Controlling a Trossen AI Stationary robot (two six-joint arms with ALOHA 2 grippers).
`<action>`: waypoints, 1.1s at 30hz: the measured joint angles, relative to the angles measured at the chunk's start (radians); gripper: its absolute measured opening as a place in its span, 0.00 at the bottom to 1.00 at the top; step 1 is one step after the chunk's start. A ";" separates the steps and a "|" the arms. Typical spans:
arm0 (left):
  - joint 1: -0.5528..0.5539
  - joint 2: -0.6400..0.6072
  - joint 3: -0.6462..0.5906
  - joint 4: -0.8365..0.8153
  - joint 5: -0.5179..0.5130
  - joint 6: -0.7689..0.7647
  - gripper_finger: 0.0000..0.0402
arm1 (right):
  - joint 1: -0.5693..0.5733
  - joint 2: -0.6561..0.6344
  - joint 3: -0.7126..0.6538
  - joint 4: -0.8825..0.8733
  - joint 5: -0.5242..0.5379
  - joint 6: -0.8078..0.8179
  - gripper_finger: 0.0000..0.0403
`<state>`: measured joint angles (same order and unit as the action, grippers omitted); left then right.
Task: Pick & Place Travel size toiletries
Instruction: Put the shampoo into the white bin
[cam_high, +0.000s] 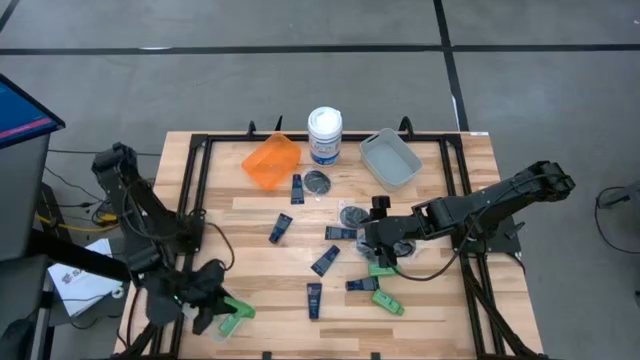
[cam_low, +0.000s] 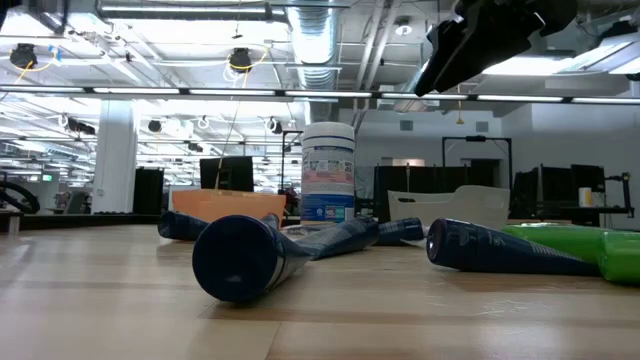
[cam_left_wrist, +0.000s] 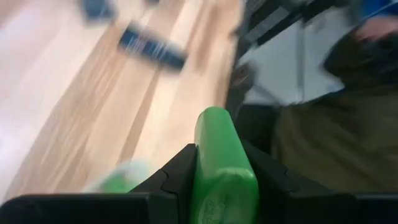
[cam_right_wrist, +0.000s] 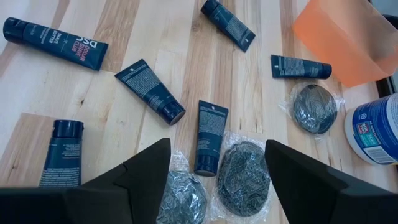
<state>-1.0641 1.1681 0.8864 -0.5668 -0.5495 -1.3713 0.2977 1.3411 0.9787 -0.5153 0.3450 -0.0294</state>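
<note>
The left tool (cam_high: 232, 312) squeezes a green bottle (cam_left_wrist: 221, 165) at the counter's (cam_high: 240, 215) 7 o'clock corner. The right tool (cam_right_wrist: 214, 180) hangs wide open and empty over a round grey scrub pad (cam_right_wrist: 244, 177) mid-counter. Next, I think, it stays still where it is.

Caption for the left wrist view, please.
Left gripper shut on a green bottle near the table edge, navy tube lying beyond.
</note>
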 joint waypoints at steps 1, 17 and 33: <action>0.004 0.014 0.000 -0.025 0.037 -0.041 0.26 | 0.000 0.000 0.000 0.003 0.000 -0.004 0.63; 0.023 0.026 0.000 -0.151 0.304 -0.289 0.26 | 0.000 0.000 0.000 0.003 0.000 -0.005 0.63; 0.196 0.026 -0.071 -0.219 0.599 -0.350 0.26 | 0.000 0.000 0.000 -0.001 0.000 -0.004 0.63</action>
<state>-0.8677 1.1938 0.8154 -0.7859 0.0491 -1.7218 0.2977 1.3411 0.9787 -0.5159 0.3450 -0.0338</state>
